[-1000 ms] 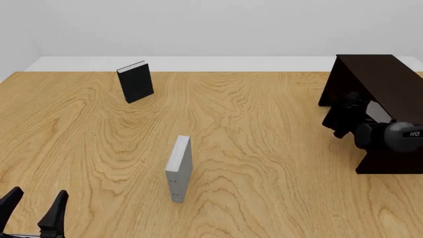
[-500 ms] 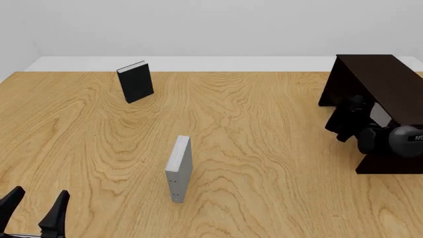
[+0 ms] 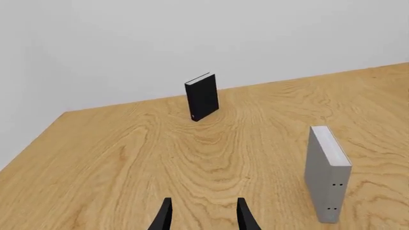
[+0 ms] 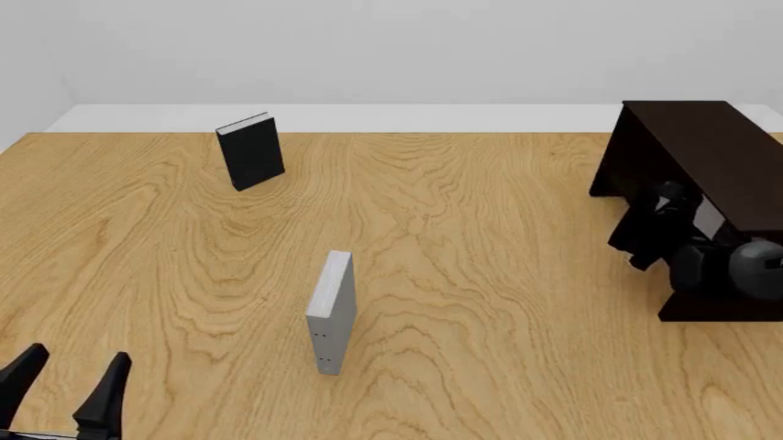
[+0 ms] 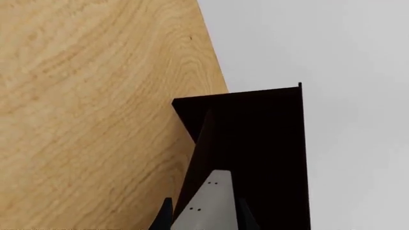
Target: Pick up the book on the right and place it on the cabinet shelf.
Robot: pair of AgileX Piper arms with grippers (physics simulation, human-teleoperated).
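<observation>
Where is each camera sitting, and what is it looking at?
Front view: above and behind the arms, looking down the table; left gripper and right arm show.
Left wrist view: behind the left gripper, facing the black book and dotted grey book; the front view shares both.
Right wrist view: behind the right gripper, facing the cabinet, holding the book.

Your right gripper [image 5: 203, 221] sitting inside cabinet [image 4: 703, 147] opening, dark walls crowding both sides, book [image 5: 208, 203] filling gap between jaws. Dotted grey book [image 4: 332, 312] standing upright mid-tabletop [image 4: 490, 275], wide bare wood lying all around it. Black book [image 4: 251, 150] standing far left, well apart. Your left gripper [image 4: 64, 396] hanging over near-left edge, unobstructed.
</observation>
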